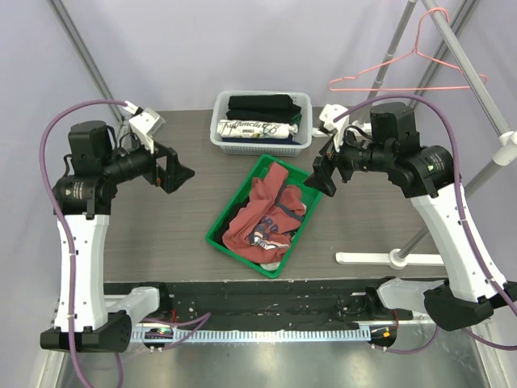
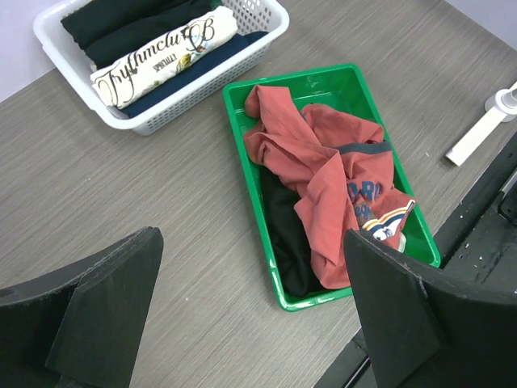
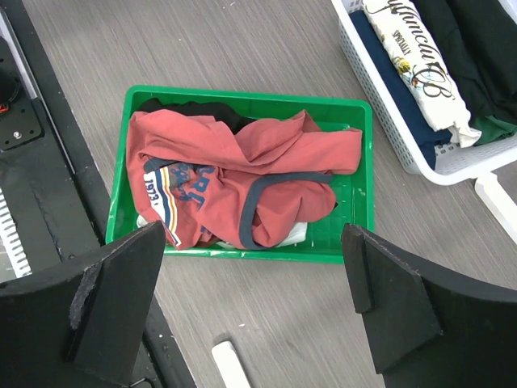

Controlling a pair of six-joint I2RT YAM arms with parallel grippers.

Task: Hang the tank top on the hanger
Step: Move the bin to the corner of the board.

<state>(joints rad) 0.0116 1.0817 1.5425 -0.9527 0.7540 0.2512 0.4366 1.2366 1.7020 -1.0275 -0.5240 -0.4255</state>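
Observation:
The rust-red tank top (image 1: 262, 214) lies crumpled in a green tray (image 1: 234, 196) at the table's middle, its navy trim and chest graphic showing. It sits on a black cloth (image 2: 287, 234). The pink wire hanger (image 1: 380, 68) hangs by its hook from a slanted rack pole at the back right. My left gripper (image 1: 182, 171) hovers open left of the tray, holding nothing. My right gripper (image 1: 319, 179) hovers open by the tray's right corner, also holding nothing. The left wrist view shows the tank top (image 2: 331, 178) past the open gripper (image 2: 250, 238). In the right wrist view, the tank top (image 3: 234, 178) lies beyond the open gripper (image 3: 252, 234).
A white basket (image 1: 258, 144) of folded black and printed white clothes stands behind the tray. The rack's white base bar (image 1: 388, 259) lies on the table at the front right, with its poles rising past my right arm. A black strip runs along the near edge.

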